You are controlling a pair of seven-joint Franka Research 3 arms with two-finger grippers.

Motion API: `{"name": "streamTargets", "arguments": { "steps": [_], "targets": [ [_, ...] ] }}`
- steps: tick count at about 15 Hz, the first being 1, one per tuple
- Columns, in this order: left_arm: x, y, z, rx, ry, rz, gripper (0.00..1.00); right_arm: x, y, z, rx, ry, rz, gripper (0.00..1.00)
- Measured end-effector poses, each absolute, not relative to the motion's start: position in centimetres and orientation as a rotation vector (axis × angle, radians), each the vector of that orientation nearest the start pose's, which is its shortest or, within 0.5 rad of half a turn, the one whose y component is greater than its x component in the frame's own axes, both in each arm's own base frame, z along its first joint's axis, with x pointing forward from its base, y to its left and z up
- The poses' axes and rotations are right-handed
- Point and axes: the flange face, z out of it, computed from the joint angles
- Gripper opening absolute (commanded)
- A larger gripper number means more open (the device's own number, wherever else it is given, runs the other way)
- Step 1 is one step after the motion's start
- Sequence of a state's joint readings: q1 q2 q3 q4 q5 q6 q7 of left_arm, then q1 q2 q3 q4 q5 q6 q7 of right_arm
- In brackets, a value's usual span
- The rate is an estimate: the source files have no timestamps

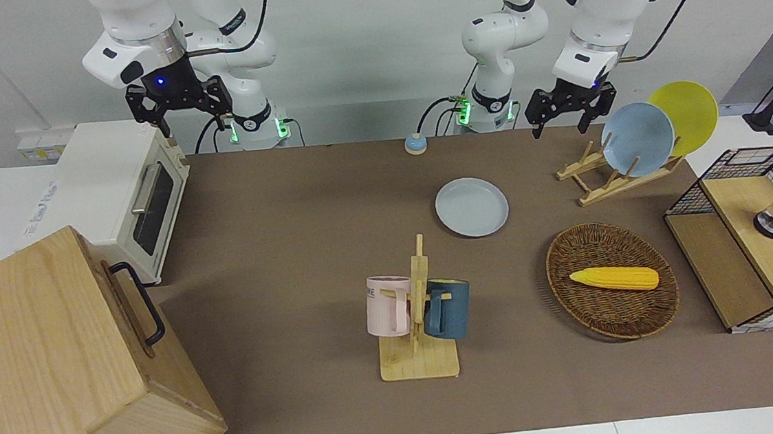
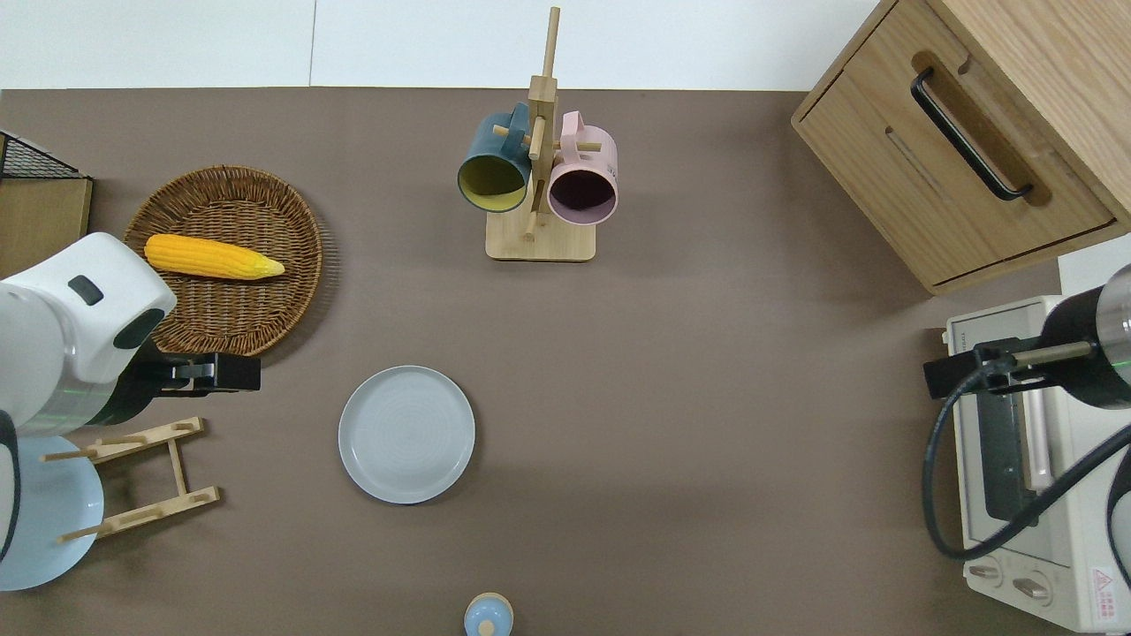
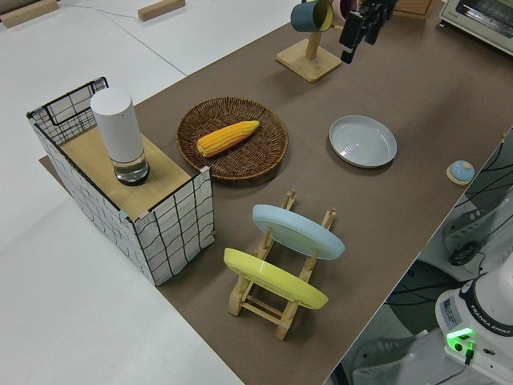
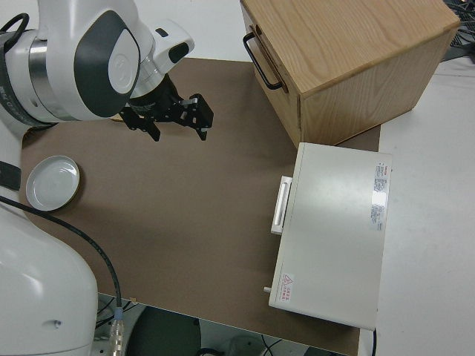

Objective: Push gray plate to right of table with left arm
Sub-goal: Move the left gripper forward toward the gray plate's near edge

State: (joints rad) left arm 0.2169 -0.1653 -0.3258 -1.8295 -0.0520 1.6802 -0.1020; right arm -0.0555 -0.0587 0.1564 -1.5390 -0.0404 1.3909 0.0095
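The gray plate (image 1: 472,207) (image 2: 406,435) (image 3: 362,141) (image 4: 52,182) lies flat and bare on the brown table (image 1: 291,238) (image 2: 707,397), nearer to the robots than the mug rack. My left gripper (image 1: 562,128) (image 2: 221,372) hangs open and holds nothing. It is up in the air over the strip of table between the wicker basket and the dish rack. That puts it toward the left arm's end from the plate and well apart from it. My right gripper (image 1: 191,124) (image 4: 177,132) is parked, open and holding nothing.
A wicker basket (image 1: 615,323) (image 2: 265,300) holds a corn cob (image 1: 614,278). A wooden dish rack (image 1: 604,182) (image 2: 102,451) carries a sky-blue and a yellow plate. A mug rack (image 1: 420,359) (image 2: 539,238), a toaster oven (image 1: 116,197), a wooden cabinet (image 1: 60,367), a wire crate (image 1: 754,243) and a small blue knob (image 1: 415,144) also stand on the table.
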Motion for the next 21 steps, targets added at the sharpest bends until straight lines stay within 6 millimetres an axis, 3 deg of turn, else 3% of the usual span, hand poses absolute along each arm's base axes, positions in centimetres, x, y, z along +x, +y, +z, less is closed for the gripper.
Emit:
{"name": "streamTargets", "arguments": {
  "steps": [21],
  "targets": [
    [50.9,-5.6,59.3,-3.146,-0.051,-0.008,1.0,51.5,5.0,65.5,-3.19,-0.136,0.139,0.996]
  ]
}}
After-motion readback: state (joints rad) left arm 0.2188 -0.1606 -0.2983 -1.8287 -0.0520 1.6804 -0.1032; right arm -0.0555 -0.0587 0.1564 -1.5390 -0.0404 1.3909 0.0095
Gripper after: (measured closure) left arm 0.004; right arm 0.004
